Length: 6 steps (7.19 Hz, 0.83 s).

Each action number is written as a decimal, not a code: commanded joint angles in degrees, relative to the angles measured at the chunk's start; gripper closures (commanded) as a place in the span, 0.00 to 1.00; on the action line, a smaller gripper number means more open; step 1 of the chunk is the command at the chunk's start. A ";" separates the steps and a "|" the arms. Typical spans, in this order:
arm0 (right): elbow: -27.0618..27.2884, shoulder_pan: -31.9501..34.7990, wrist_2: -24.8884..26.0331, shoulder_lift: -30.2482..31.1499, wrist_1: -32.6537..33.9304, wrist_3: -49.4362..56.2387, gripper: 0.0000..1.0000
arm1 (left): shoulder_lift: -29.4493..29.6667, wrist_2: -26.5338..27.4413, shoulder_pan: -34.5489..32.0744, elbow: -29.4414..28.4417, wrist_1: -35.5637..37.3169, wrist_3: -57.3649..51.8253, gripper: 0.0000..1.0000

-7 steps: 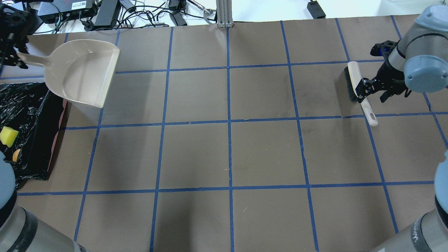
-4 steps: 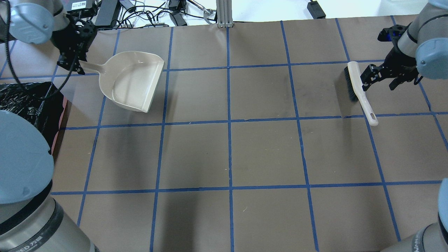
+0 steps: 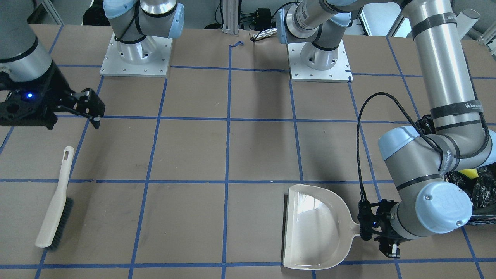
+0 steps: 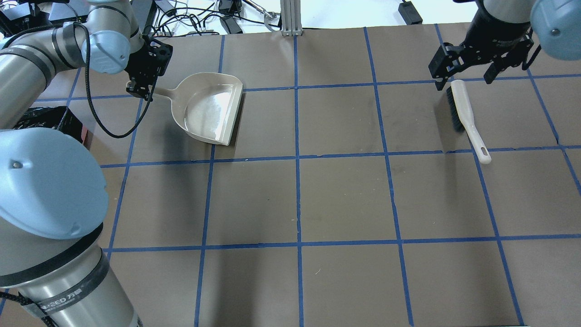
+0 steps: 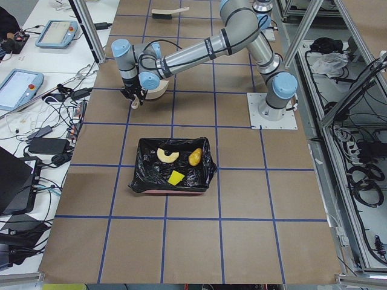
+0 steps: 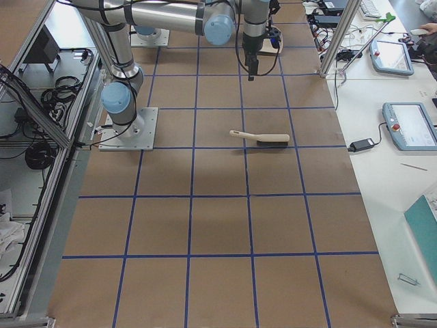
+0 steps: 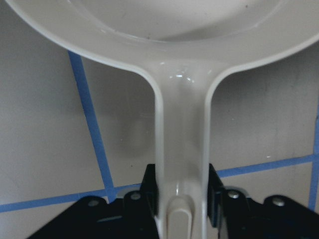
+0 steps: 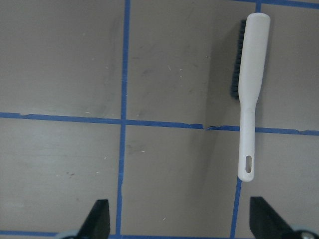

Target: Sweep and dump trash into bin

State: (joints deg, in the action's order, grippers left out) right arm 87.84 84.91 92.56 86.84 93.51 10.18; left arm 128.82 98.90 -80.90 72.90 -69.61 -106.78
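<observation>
The empty beige dustpan (image 4: 209, 109) is held just above the table at the back left. My left gripper (image 4: 143, 88) is shut on its handle (image 7: 180, 149). The bin (image 5: 140, 175), lined with a black bag, holds the trash: a croissant piece (image 5: 167, 155), a potato-like lump (image 5: 195, 157) and a yellow sponge piece (image 5: 176, 177). My left arm hides most of the bin (image 4: 63, 118) in the overhead view. My right gripper (image 4: 464, 77) hangs open above the far end of the beige brush (image 4: 463, 109), apart from it. The brush (image 8: 251, 89) lies flat on the table.
Blue tape lines divide the brown table top into squares. Cables and power bricks (image 4: 190, 16) and a metal post (image 4: 290, 18) lie past the far edge. The two arm bases (image 3: 135, 50) stand on the robot's side.
My left arm carried the dustpan from beside the bin rightward and lowered it toward the table. My right gripper let go of the brush and pulled back and up; the brush stayed put.
</observation>
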 commanded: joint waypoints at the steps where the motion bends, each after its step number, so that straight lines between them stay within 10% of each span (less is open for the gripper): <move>1: -0.22 4.28 -0.19 4.81 -3.84 -1.83 0.00 | 0.20 -0.03 -1.09 0.31 0.36 0.26 1.00; 6: 3.20 4.56 -0.89 5.09 -6.67 -2.36 0.00 | -0.94 -0.03 -0.05 3.57 1.14 -0.27 1.00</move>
State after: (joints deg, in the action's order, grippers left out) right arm 89.62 89.43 91.90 92.03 86.67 7.87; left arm 127.93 98.85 -81.27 76.27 -69.02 -107.05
